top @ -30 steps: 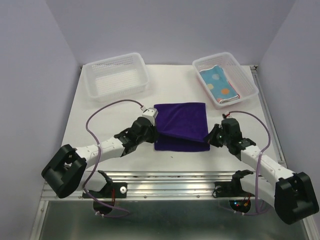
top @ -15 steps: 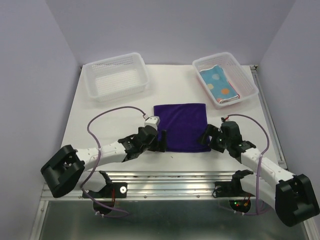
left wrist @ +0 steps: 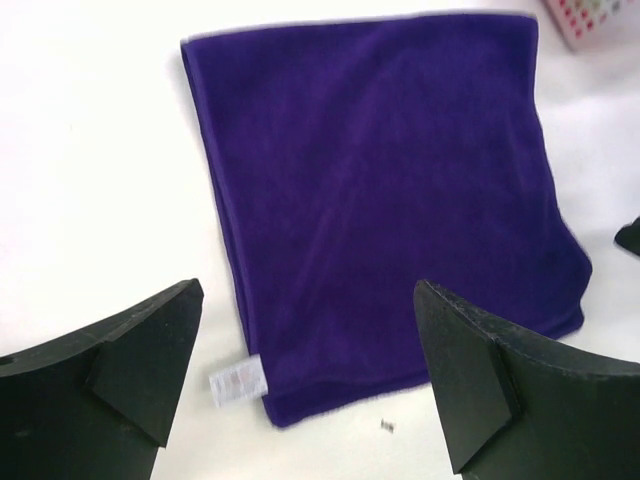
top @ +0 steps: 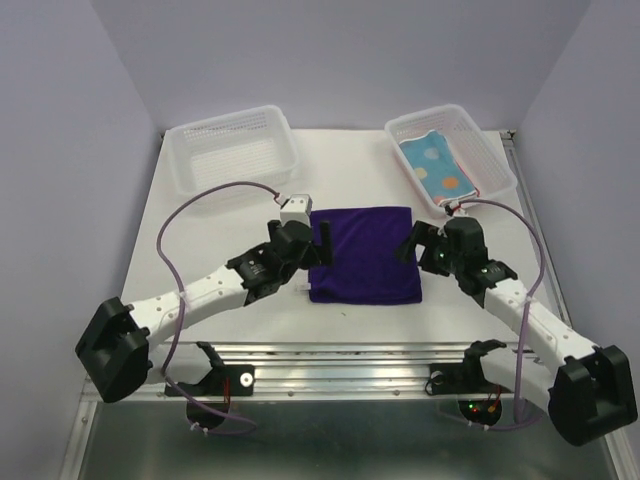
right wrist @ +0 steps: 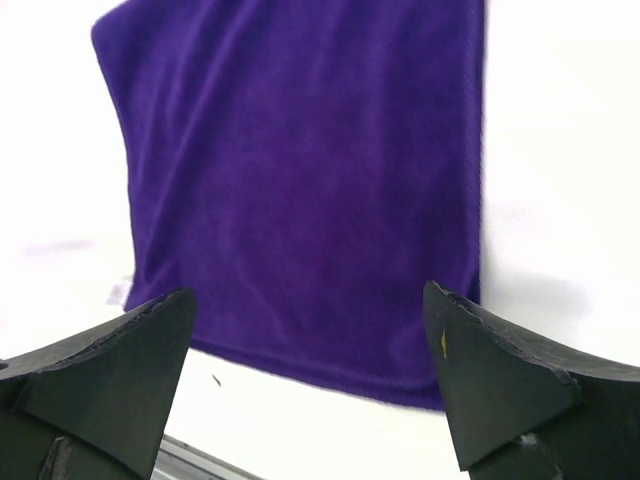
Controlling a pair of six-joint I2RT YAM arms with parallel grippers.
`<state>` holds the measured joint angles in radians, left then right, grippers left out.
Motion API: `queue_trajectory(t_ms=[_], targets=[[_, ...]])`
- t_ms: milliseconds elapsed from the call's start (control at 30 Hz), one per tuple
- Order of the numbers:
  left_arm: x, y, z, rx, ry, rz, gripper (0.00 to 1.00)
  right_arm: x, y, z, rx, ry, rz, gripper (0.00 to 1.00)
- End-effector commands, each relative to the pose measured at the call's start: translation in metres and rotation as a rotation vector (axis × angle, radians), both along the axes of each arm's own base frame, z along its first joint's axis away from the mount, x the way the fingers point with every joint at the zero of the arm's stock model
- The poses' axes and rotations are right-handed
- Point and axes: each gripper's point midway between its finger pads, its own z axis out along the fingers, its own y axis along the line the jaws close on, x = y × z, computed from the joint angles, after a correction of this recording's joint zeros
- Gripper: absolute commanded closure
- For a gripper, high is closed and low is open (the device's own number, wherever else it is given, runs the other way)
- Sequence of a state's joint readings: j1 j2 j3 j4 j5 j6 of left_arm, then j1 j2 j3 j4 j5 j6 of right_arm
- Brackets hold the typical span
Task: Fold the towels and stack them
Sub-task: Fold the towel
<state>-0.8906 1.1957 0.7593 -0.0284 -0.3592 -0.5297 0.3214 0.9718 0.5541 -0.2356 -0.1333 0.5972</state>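
Note:
A dark purple towel [top: 364,254] lies folded flat in the middle of the table; it also fills the left wrist view [left wrist: 380,200] and the right wrist view [right wrist: 300,180]. A small white label [left wrist: 236,381] sticks out at its near left corner. My left gripper [top: 322,243] hangs open well above the towel's left edge, holding nothing. At the towel's right edge my right gripper [top: 412,243] is open too, with nothing in it. A light blue towel with coloured spots [top: 437,168] lies in the right basket.
Two white perforated baskets stand at the back: an empty one at the left [top: 232,150] and one at the right [top: 497,160] with the spotted towel. A metal rail [top: 340,352] runs along the table's near edge. Purple cables loop from both arms.
Both grippers have opened and let go of the purple towel, which now lies folded flat. Both then lifted and drew back toward the towel's far side edges.

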Motion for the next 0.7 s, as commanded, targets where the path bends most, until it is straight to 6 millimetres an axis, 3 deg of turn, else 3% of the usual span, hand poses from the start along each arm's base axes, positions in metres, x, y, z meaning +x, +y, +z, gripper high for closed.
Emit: queue_trajectory(t_ms=[0, 67, 133, 167, 267, 300, 433, 500, 533, 667], targets=[[0.042, -0.013, 0.026, -0.029, -0.077, 0.012, 0.01, 0.034, 0.020, 0.021, 0.049, -0.087, 0.045, 0.00], [0.049, -0.032, 0.026, -0.084, -0.062, -0.059, 0.01, 0.037, 0.030, 0.016, 0.076, -0.058, 0.086, 0.00], [0.051, -0.052, 0.010, -0.095, -0.008, -0.119, 0.01, 0.039, 0.039, -0.003, 0.090, 0.005, 0.114, 0.00], [0.052, -0.059, -0.007, -0.082, 0.029, -0.138, 0.01, 0.039, 0.040, -0.010, 0.090, 0.018, 0.116, 0.00], [0.048, -0.071, -0.034, -0.087, 0.103, -0.161, 0.01, 0.028, 0.041, -0.039, 0.075, 0.104, 0.122, 0.00], [0.045, -0.069, -0.056, -0.061, 0.149, -0.156, 0.01, 0.025, 0.041, -0.046, 0.073, 0.127, 0.116, 0.00], [0.020, -0.060, -0.102, -0.046, 0.275, -0.163, 0.01, 0.006, 0.039, -0.060, 0.059, 0.165, 0.122, 0.00], [0.009, -0.052, -0.110, -0.059, 0.306, -0.135, 0.01, -0.009, 0.037, -0.068, 0.038, 0.199, 0.124, 0.00], [-0.006, -0.039, -0.126, -0.034, 0.339, -0.118, 0.01, -0.022, 0.033, -0.078, 0.025, 0.227, 0.123, 0.00], [-0.041, -0.014, -0.133, -0.064, 0.376, -0.089, 0.01, -0.067, 0.043, -0.084, 0.042, 0.266, 0.182, 0.00]])
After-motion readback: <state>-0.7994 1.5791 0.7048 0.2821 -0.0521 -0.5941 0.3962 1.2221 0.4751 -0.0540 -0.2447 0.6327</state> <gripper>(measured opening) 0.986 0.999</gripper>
